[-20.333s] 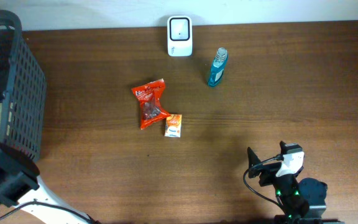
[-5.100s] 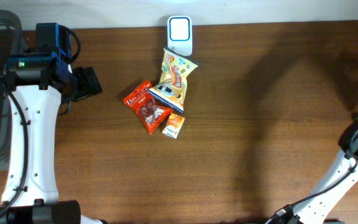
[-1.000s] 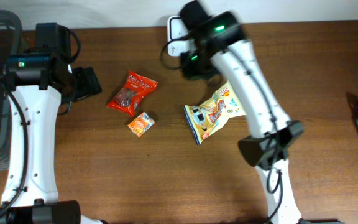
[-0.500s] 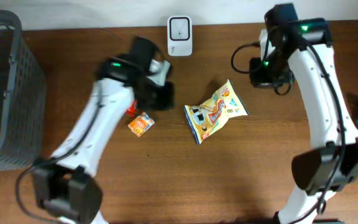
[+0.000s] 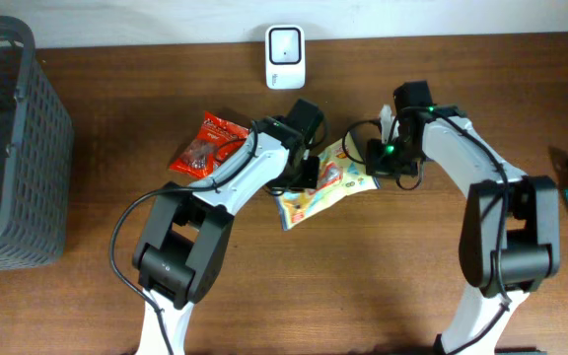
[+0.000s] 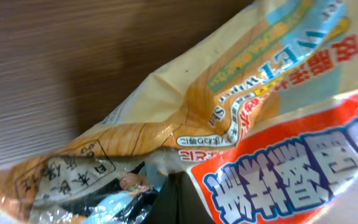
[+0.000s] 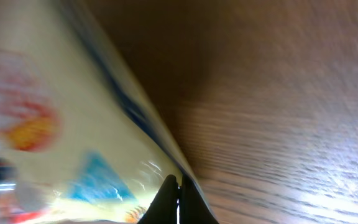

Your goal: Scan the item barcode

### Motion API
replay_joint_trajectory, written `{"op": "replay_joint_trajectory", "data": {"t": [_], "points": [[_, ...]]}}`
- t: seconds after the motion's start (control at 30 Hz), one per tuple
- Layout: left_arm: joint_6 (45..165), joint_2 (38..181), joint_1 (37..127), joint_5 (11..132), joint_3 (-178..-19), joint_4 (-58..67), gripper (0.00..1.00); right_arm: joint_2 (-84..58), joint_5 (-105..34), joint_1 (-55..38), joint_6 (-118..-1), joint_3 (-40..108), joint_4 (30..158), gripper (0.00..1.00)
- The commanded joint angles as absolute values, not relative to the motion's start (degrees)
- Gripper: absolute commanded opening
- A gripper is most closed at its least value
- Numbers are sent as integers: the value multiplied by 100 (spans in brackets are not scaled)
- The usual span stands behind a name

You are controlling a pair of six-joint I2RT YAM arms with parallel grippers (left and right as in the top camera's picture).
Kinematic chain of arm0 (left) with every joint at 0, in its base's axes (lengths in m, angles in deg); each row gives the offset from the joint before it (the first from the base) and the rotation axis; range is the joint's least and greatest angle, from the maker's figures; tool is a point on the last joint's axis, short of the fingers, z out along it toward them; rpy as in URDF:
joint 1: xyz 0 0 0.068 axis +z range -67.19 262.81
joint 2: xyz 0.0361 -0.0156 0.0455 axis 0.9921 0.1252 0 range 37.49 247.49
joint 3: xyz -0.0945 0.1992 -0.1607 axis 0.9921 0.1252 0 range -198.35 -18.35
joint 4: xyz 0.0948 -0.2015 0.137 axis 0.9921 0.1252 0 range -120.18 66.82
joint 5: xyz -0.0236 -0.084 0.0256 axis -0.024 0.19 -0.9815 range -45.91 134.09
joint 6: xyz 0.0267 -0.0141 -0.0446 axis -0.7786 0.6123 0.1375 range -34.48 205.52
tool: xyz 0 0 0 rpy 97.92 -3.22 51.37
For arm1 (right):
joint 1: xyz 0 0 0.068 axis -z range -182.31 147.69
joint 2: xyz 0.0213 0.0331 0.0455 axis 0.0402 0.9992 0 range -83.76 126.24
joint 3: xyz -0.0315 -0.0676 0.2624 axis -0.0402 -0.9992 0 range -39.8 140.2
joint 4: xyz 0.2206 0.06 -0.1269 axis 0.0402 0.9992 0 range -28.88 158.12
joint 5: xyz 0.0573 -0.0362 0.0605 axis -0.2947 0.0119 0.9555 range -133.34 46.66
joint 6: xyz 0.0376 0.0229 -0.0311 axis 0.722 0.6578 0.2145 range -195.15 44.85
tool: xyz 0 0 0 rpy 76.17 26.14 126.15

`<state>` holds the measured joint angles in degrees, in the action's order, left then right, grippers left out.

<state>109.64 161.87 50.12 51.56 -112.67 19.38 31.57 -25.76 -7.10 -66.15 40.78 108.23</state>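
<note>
Since half a second earlier both arms had closed in on the snack bag (image 5: 321, 185). The left gripper (image 5: 307, 172) had swung over from the red packet (image 5: 203, 144) to the bag's end on its own side, the right gripper (image 5: 377, 161) had dropped onto the opposite end, and the bag had slid a little toward the left arm.

The bag lay flat on the table (image 5: 294, 286), out in front of the scanner (image 5: 285, 57) and slightly to the right arm's side of it. Both grippers were clenched. The wrist views showed each pair of fingers pinched on the film at the bag's edge.

To do this step well, the arms would probably need to lift together, keeping the film lightly taut so the printed panel stayed flat. They could then turn that panel toward the scanner's window and hold it steady there. Pulling the ends apart too hard risked the thin film slipping out of a pinch.

The bag was glossy yellow and crinkled, with cartoon art on top. Its upper face carried a red and blue banner of Japanese characters and a boxed text panel. No barcode was visible in any view.
</note>
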Motion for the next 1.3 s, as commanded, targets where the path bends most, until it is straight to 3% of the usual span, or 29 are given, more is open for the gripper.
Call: {"op": "replay_joint_trajectory", "data": {"t": [0.0, 0.13, 0.2, 0.3, 0.5, 0.63, 0.73, 0.83, 0.87, 0.97, 1.17, 1.27], "points": [[11036, 16338, 5257, 3049, -11270, 2572, 0, 3280, -3393, -673, -6215, 4004, 11306, 4], [11034, 16335, 5631, 2970, -12747, 3927, 0, 2556, -2698, -678, -6180, 4061, 11743, 4], [11036, 16335, 5690, 3000, -13733, 4598, 0, 2187, -1183, -684, -6436, 4165, 11208, 4], [11030, 16355, 5864, 4019, -13733, 4830, 0, 2357, -707, -922, -6368, 4161, 10576, 4], [11032, 16355, 6006, 4498, -11945, 4043, 0, 3448, -759, -2015, -5348, 4144, 9398, 4], [11034, 16353, 6286, 3689, -11289, 3641, 0, 3739, -3338, -1974, -5063, 4141, 10602, 4], [10925, 16344, 6323, 3525, -11388, 3617, 0, 3730, -3767, -1838, -5063, 4141, 11234, 4], [10879, 16104, 6321, 3663, -12100, 4115, 0, 3183, -3153, -1851, -5374, 4207, 11328, 4], [10886, 15885, 6334, 3892, -12380, 4191, 0, 2871, -2073, -1858, -5946, 4347, 11022, 4], [11010, 15428, 6538, 4021, -12618, 4165, 0, 2740, -788, -1917, -6032, 4401, 9898, 4], [11012, 15441, 7388, 4043, -12336, 4581, 0, 3717, -997, -2874, -5304, 4401, 8500, 4], [11012, 15441, 7388, 4026, -12336, 4685, 0, 3887, -2447, -2920, -4910, 4401, 9155, 4]]}}
